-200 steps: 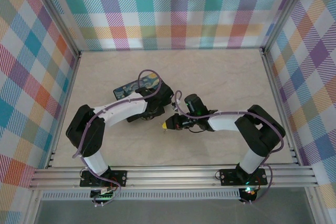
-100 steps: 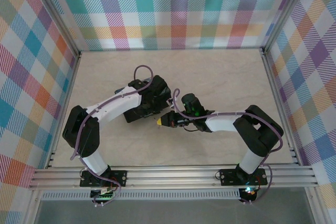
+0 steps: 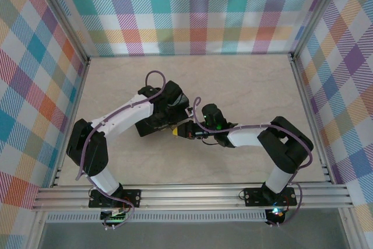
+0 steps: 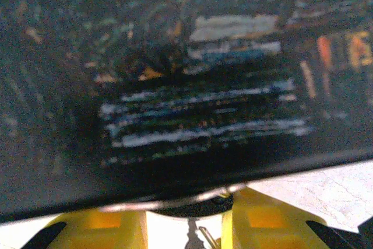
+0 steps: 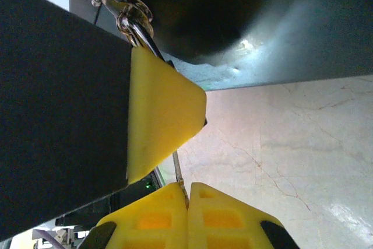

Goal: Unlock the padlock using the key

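The padlock (image 4: pixel 201 204) is a small dark body wedged between the yellow fingers (image 4: pixel 102 225) of my left gripper (image 4: pixel 189 225), which is shut on it. Its silver shackle (image 5: pixel 135 23) pokes out above a left finger (image 5: pixel 160 115) in the right wrist view. My right gripper (image 5: pixel 187 202) is shut on the key (image 5: pixel 179 173), whose thin blade runs up behind that finger. The key tip (image 4: pixel 205 238) shows just below the padlock. From above, the two grippers (image 3: pixel 176 133) meet at mid-table.
The dark box with the night-sky print (image 4: pixel 204 103) lies right behind the left gripper, blurred and very close; from above the left arm covers most of this box (image 3: pixel 147 127). Checkered walls ring the beige table (image 3: pixel 245 86).
The right gripper has slid left and slightly forward with the key, up against the left gripper. The left arm has risen slightly, and the box's printed top is now hidden from above.
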{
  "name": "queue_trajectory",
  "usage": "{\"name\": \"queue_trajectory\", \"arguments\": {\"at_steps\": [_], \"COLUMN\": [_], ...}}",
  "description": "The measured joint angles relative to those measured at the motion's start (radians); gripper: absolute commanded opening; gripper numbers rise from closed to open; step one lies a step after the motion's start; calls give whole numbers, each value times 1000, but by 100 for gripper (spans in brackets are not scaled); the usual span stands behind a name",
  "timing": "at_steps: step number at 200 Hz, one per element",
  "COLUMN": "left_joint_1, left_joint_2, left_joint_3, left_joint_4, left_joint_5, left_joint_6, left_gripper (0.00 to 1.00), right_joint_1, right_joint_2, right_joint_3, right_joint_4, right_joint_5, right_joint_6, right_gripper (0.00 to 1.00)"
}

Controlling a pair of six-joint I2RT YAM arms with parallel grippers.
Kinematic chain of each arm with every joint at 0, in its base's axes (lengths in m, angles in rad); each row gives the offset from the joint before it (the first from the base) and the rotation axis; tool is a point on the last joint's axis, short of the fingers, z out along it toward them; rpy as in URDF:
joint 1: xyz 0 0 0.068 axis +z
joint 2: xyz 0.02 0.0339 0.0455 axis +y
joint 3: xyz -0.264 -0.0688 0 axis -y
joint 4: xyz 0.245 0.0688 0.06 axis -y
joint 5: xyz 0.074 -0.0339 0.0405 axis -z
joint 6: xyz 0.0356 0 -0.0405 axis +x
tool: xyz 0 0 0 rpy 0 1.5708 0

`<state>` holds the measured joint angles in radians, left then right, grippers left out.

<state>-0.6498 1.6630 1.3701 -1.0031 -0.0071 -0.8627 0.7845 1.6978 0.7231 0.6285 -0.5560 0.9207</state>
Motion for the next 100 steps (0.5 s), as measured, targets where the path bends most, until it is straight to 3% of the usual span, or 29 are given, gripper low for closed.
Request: {"name": "queue_trajectory", "arguments": {"at_steps": [100], "left_joint_1": [18], "left_joint_2": [-17], "left_joint_3": [2], "left_joint_4": [-18], "left_joint_5": [44], "left_joint_6": [0], "left_gripper": [0], "right_joint_1": [22], "right_joint_2": [0], "right_joint_3": [-75], "right_joint_4": [78], "right_joint_5": [61], "right_joint_6": [66], "right_gripper": [0]}}
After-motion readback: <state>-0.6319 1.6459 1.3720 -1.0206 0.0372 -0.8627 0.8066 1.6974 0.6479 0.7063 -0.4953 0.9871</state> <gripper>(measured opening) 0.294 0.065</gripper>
